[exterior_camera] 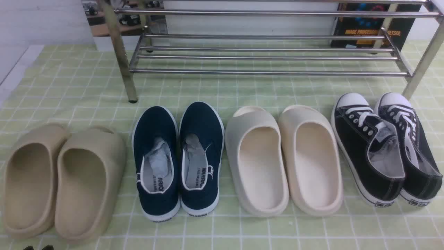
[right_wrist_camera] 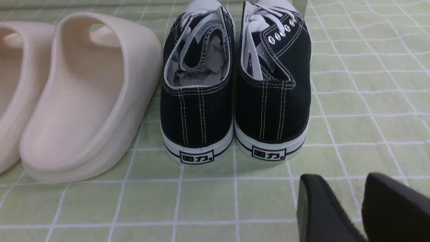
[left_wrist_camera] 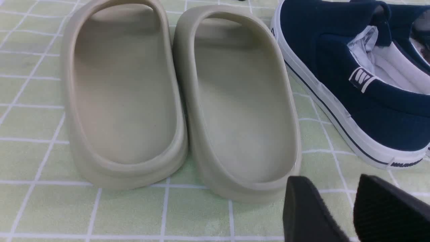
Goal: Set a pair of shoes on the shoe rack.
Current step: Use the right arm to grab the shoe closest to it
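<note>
The two black canvas sneakers (exterior_camera: 367,149) (exterior_camera: 411,146) stand side by side on the green checked cloth at the far right, white toe caps pointing at the shoe rack (exterior_camera: 267,72). The steel rack stands at the back, its two tiers bare. In the right wrist view the sneakers' heels (right_wrist_camera: 196,111) (right_wrist_camera: 272,111) face my right gripper (right_wrist_camera: 336,178), which is open and empty, a short way behind them and slightly to the side. My left gripper (left_wrist_camera: 327,179) is open and empty just behind the tan slides; its tips show at the front view's bottom edge (exterior_camera: 37,247).
A pair of tan slides (exterior_camera: 62,180) lies at the far left, then navy slip-ons (exterior_camera: 178,156), then cream slides (exterior_camera: 284,159) right beside the sneakers. The rack's right front leg (exterior_camera: 421,66) stands just beyond the sneakers' toes. A dark book (exterior_camera: 371,27) stands behind the rack.
</note>
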